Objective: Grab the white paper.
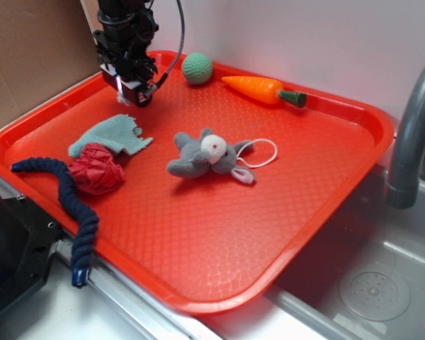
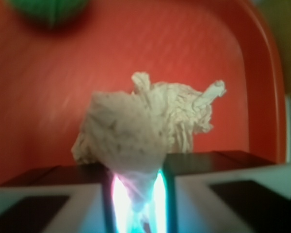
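The white paper, a lumpy wrinkled wad, fills the middle of the wrist view, and its lower end is pinched between the two black fingers. My gripper is shut on it. In the exterior view the gripper hangs over the far left corner of the red tray. There the wad is almost entirely hidden by the fingers.
On the tray lie a green ball, a toy carrot, a grey stuffed animal, a teal cloth, a red paper wad and a dark blue rope. A grey faucet rises over the sink at right.
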`<state>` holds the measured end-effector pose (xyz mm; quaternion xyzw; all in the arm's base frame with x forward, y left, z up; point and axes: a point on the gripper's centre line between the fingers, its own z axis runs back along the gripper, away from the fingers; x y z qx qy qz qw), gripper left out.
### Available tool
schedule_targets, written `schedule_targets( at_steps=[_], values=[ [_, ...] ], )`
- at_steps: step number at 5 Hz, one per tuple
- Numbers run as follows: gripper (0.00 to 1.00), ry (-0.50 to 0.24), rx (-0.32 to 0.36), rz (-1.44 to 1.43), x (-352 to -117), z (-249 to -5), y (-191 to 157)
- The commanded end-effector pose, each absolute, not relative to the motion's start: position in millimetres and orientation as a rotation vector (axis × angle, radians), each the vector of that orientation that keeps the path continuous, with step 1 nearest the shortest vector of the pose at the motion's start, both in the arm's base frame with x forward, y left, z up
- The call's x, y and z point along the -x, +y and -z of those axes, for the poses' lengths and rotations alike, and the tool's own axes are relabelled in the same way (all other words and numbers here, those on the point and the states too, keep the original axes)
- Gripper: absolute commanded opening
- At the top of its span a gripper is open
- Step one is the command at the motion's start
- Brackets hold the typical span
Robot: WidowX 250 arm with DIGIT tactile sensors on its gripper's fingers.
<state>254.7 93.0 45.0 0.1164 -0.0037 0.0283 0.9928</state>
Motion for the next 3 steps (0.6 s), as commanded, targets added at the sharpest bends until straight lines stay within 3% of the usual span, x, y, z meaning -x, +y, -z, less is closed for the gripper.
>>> schedule_targets(
  at_steps=[1,2,3],
  values=[
    [0.00,-0.014,0.027,0.064,-243,-132,44],
    [0.00,0.018,0.054,0.110,-226,-153,20],
    [0.00,-0.003,0.015,0.123,-200,-167,-3]
  ],
)
